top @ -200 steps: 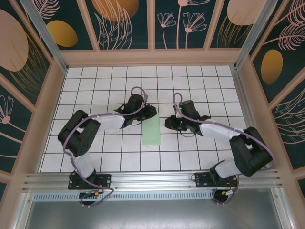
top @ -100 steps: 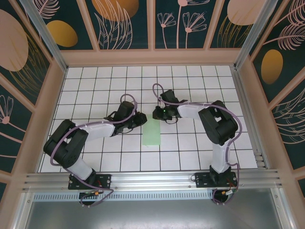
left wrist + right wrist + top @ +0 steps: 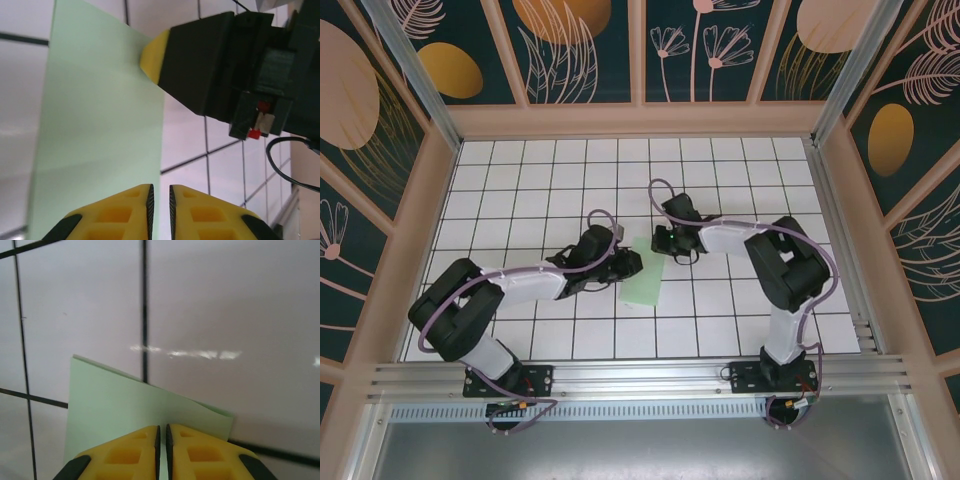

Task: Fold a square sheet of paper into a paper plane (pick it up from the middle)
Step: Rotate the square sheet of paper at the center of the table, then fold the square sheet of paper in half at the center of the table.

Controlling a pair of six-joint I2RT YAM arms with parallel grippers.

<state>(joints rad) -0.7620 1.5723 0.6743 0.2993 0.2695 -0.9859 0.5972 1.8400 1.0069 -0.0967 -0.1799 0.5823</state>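
Pale green paper (image 3: 642, 285), thin and limp, will crease easily; we would pinch its middle lightly. On the left gripper (image 3: 160, 192) and right gripper (image 3: 161, 430), jaws sit nearly together.

We see the paper (image 3: 642, 283) flat on the counter (image 3: 520, 170), left end effector (image 3: 628, 264) at its left edge, right end effector (image 3: 660, 243) at its far end.

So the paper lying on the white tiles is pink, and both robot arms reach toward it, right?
Not pink. The sheet of paper is pale mint green, as the top external view shows. The rest holds: it lies on the white tiled table, and the left arm and the right arm both reach toward it.
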